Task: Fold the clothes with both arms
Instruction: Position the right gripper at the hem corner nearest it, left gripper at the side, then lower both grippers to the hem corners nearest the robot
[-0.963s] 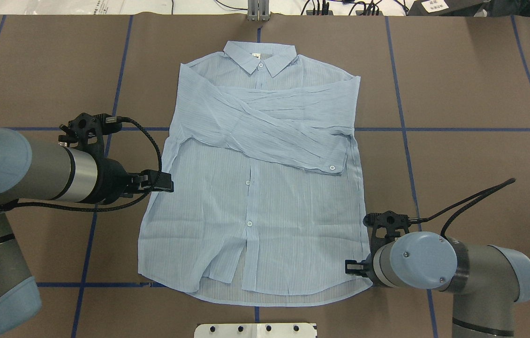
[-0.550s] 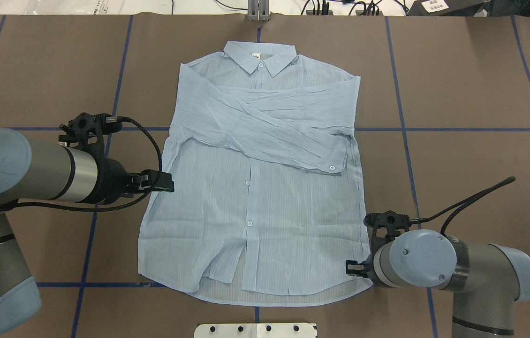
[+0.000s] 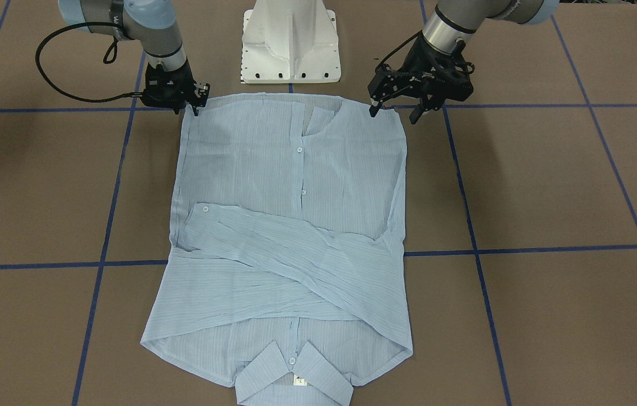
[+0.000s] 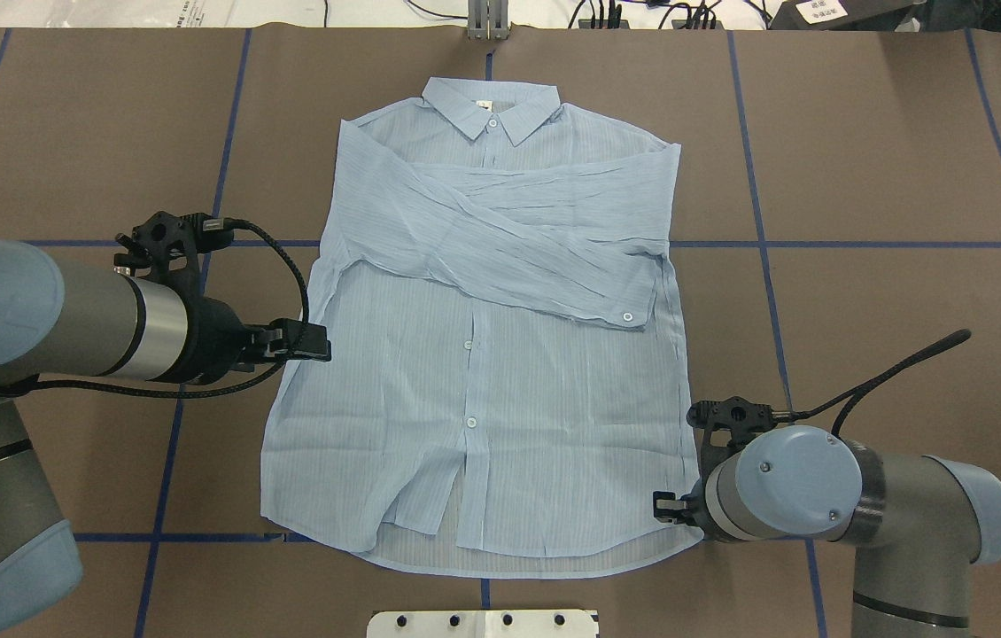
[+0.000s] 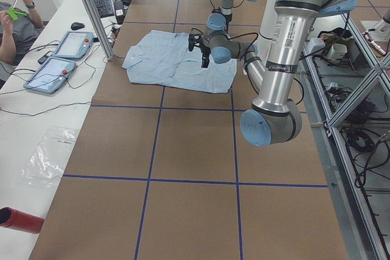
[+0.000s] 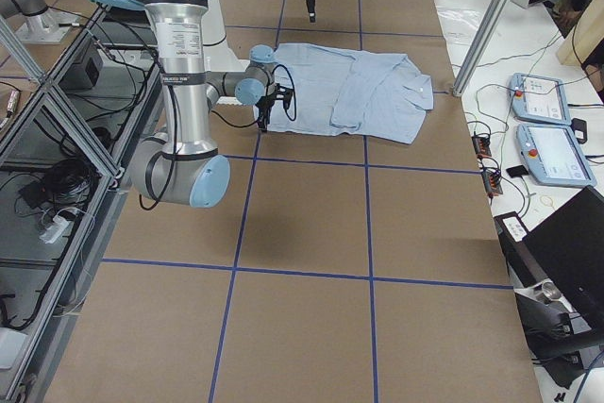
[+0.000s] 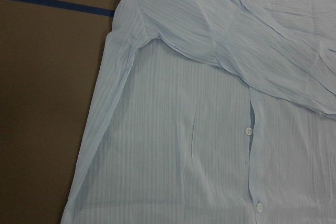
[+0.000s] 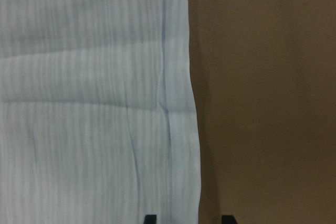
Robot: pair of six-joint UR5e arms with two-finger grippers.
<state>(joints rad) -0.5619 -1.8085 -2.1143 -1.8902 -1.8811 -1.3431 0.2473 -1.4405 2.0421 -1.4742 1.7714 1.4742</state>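
Observation:
The pale blue striped shirt (image 4: 483, 399) lies flat and face up, its collar (image 4: 492, 106) toward the far edge and both sleeves crossed over the chest. My left gripper (image 4: 310, 341) hangs over the shirt's left side seam; the front-facing view shows this gripper (image 3: 393, 113) open and empty. The left wrist view shows the shirt and some of the table, no fingers. My right gripper (image 4: 667, 507) sits low at the hem's right corner. In the right wrist view the gripper (image 8: 188, 217) is open, its fingertips (image 8: 150, 217) straddling the shirt's edge (image 8: 178, 103).
The brown table cover (image 4: 890, 159) carries blue tape lines (image 4: 757, 221). The white pedestal base (image 3: 290, 45) stands just behind the hem. A side bench with tablets (image 5: 61, 56), a metal post (image 5: 91, 10) and a seated person (image 5: 15, 22) lies beyond the far edge.
Both grippers have stayed in place; the right one closed a little, and the right arm's elbow moved a little. The shirt lies as before.

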